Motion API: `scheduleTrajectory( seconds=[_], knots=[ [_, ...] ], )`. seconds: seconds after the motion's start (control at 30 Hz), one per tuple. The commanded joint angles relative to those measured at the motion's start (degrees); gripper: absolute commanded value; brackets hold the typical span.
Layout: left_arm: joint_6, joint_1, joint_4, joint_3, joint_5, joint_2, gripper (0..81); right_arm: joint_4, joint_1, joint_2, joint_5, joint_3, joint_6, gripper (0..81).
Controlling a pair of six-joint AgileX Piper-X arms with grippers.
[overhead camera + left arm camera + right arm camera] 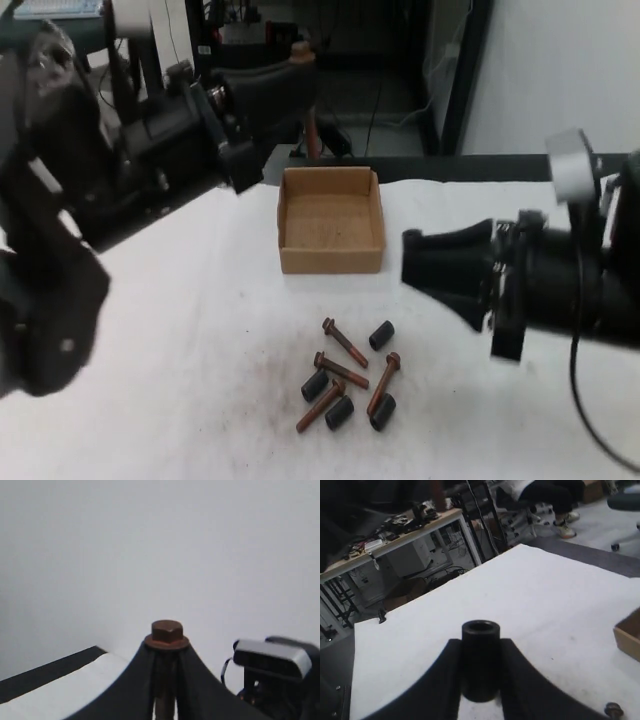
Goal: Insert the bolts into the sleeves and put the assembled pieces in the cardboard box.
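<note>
left tool (165, 656) pinches a bolt (166, 632); right tool (480, 646) pinches a sleeve (480, 662); the two not yet mated. box (330, 262) looks empty. four loose bolts (344, 342) and four loose sleeves (381, 335) lie on worktop (180, 330) near it. nothing assembled.

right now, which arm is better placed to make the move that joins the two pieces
Left, likely: the left gripper is shut on a bolt, while the right gripper holds a sleeve with its bore open, a steady target.
</note>
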Motion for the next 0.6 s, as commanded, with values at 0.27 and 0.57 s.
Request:
scheduleTrajectory(
  seconds=[0.27, 0.57],
  knots=[
    [-13.6, -5.6, -17.7, 0.0, 2.4, 7.7, 0.3, -13.0, 6.8, 6.2, 15.3, 1.3, 0.7, 0.8],
    [-4.9, -6.4, -15.6, 0.0, 8.1, 7.9, 0.3, -16.8, 6.9, 7.2, 14.9, 1.3, 0.7, 0.8]
  ],
)
